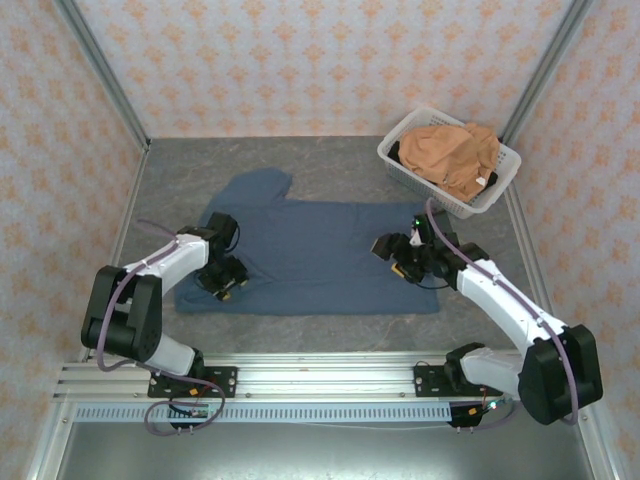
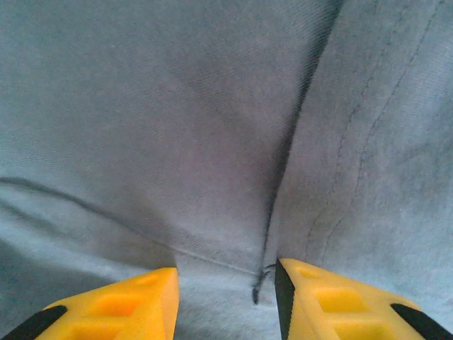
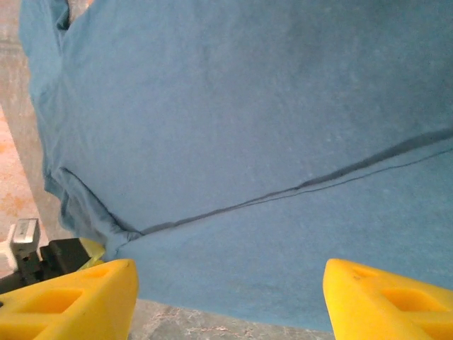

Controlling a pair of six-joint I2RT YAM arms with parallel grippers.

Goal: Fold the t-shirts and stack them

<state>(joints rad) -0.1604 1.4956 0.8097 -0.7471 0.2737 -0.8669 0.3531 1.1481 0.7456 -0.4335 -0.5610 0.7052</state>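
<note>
While the blue shirt lies spread flat across the middle of the worktop, both arms reach down over it. At the shirt's left end, one sleeve points toward the far wall.

The left gripper is over the near-left part of the shirt, close to the cloth's near edge. From the left wrist, its yellow fingers stand apart with nothing clamped between them. Blue cloth lies right beneath, but whether the tips touch it cannot be told. A dark crease runs down the cloth from the upper right to a spot between the fingers. Faint lines of stitching run alongside the crease on its right.

The right gripper hangs over the right half of the shirt. From the right wrist, its fingers are spread wide and hold nothing. Between them show the shirt's edge and a thin strip of grey worktop. A long fold line crosses the cloth on a slant, rising toward the right.

The orange shirt sits crumpled in the white basket at the far right corner. It is apart from the blue shirt, and neither gripper is near it.
</note>
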